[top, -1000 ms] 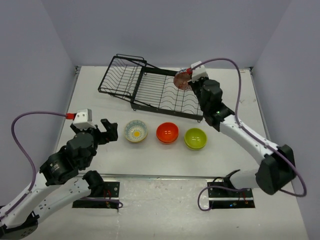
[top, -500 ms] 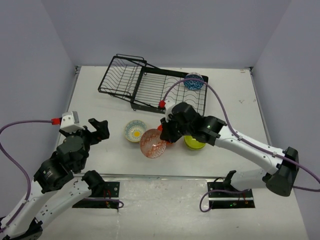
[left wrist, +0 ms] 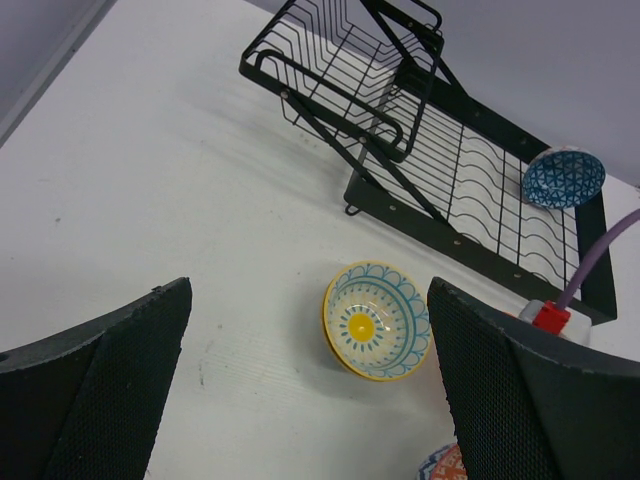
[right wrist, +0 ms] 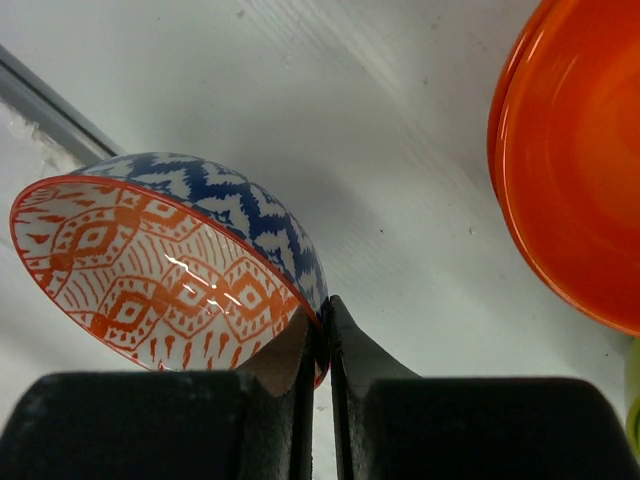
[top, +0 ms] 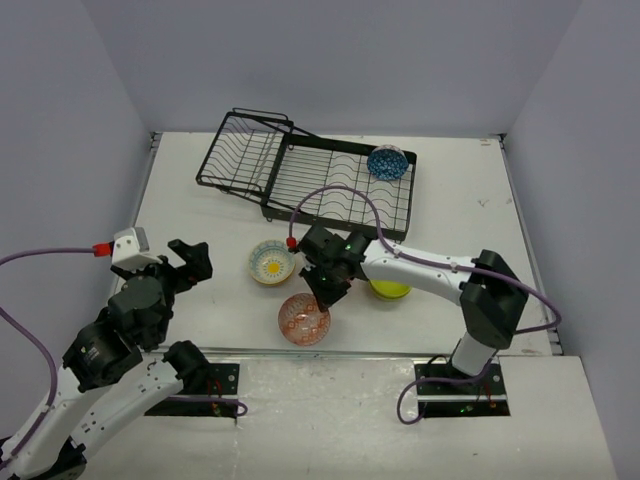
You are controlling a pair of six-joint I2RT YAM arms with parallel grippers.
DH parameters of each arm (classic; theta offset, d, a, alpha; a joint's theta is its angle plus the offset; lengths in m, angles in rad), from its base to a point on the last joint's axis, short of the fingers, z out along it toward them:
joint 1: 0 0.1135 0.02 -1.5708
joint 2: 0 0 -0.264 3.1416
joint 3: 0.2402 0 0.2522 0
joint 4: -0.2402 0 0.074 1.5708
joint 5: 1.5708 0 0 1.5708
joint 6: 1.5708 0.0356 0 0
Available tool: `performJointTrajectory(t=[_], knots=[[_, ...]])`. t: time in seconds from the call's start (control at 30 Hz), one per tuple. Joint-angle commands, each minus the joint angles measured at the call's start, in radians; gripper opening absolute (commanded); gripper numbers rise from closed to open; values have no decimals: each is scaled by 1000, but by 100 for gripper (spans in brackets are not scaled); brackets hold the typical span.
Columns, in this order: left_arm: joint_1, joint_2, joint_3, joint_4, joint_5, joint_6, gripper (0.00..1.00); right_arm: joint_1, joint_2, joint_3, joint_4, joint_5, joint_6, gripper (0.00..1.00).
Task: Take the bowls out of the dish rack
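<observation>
Now that the right gripper (right wrist: 324, 318) has carried the orange-patterned bowl (top: 304, 318) from the dish rack (top: 300, 180) to the overhead frame's lower centre, only the blue patterned bowl (top: 387, 162) stays racked, upper right. The right wrist view alone shows the jaws clenched on the tilted bowl's rim; the left gripper (top: 188, 260) stands released.

A robot test cell in a lab rather than a kitchen. A bare white tabletop (top: 200, 215) is boxed in by plain grey walls (top: 330, 60) on three sides. Two arms (top: 430, 268) are bolted to plates (top: 458, 390) at its near edge, with purple cables (top: 40, 256) looping free. The only household things are a rack (top: 300, 180) and bowls (top: 272, 264).
</observation>
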Motion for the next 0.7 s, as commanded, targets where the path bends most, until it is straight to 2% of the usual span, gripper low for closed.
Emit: performJointTrajectory(t=[0.0,0.23,0.33,0.43,0.57,0.67], knots=[[6,12,18,-5,-29,-19,100,6,57,108,-28,-7,3,0],[6,13,12,15,-4,3,100,4,134,136,-40,16,-9,1],[6,12,10,17,0,7,100,4,149,131,-43,9,-12,9],[6,10,9,21,8,14,100,4,147,123,-40,6,-18,11],[6,5,6,34,19,24,100,4,137,116,-35,-5,-26,27],[6,2,4,34,22,26,100,6,105,108,-40,7,-26,32]])
